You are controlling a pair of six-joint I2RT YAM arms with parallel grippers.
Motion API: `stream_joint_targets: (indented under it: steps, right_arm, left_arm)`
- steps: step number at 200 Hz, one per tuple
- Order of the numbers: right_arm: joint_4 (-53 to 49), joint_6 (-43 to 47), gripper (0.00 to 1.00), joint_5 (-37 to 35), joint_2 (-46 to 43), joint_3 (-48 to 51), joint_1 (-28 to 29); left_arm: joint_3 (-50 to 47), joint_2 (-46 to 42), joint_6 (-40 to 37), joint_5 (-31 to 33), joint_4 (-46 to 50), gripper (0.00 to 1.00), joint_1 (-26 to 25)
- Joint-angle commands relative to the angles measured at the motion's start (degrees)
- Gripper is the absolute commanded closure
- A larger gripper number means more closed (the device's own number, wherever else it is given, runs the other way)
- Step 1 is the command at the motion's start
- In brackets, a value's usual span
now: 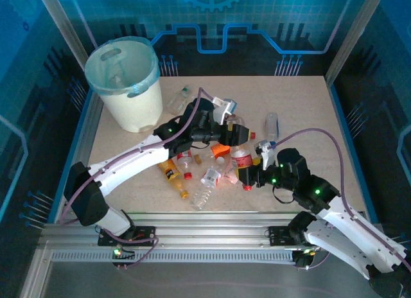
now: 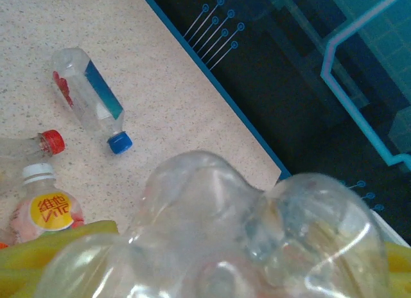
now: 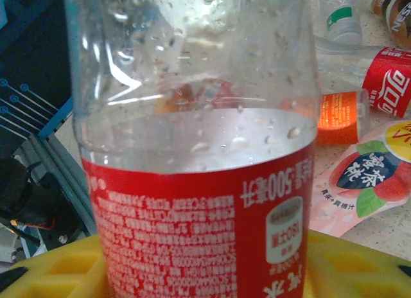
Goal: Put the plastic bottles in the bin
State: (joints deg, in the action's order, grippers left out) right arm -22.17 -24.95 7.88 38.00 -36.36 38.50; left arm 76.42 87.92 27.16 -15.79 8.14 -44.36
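Nearest the camera, at the lower right of the overhead frame, my right gripper is clasping a red-labelled bottle, its jaws drawn narrow around the body and the yellow pads showing beneath it. At mid-frame my left gripper is straddling the clear base end of the same bottle with its jaws standing partway apart; I cannot tell whether they are actually biting it. Around both, the other plastic bottles are lying scattered on the speckled table, with one blue-capped bottle lying apart toward the far edge. The bin is standing at the upper left, beyond my left arm. By my reading, I am handing one bottle from my right gripper to my left. The next move is calling for a firm grip, a clean lift above the rim and a carry to the upper left, with the left arm taking the bottle to the bin.
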Motion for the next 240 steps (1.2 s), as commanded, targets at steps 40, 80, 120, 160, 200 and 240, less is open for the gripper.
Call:
stream_joint_targets:
  steps: [40, 80, 120, 160, 200, 240]
  right_arm:
    - [5.8, 4.0, 0.39, -3.6, 2.4, -2.1, 2.4]
    - [10.7, 5.3, 0.13, -5.7, 6.7, -5.5, 3.2]
    - [13.0, 8.5, 0.01, -6.6, 13.0, -11.4, 5.7]
    - [18.8, 12.6, 0.0, -7.7, 21.5, -20.8, 10.7]
    - [21.8, 15.5, 0.01, -5.4, 35.9, -38.0, 12.1]
    - [13.9, 15.8, 0.03, -6.1, 53.2, -64.2, 12.3]
  left_arm:
    - [-4.9, -4.1, 1.8, -1.5, -3.2, 0.36, 0.8]
    - [-7.9, -8.4, 2.3, 2.1, -2.8, 0.38, 2.5]
    - [-7.1, -15.4, -1.1, 7.7, 4.4, 0.39, 8.0]
    - [0.2, -21.5, -8.2, 13.6, 13.9, 0.37, 17.1]
    - [14.2, -21.0, -15.0, 18.1, 21.0, 0.37, 26.8]
    - [28.2, -15.0, -16.8, 17.1, 21.0, 0.37, 37.1]
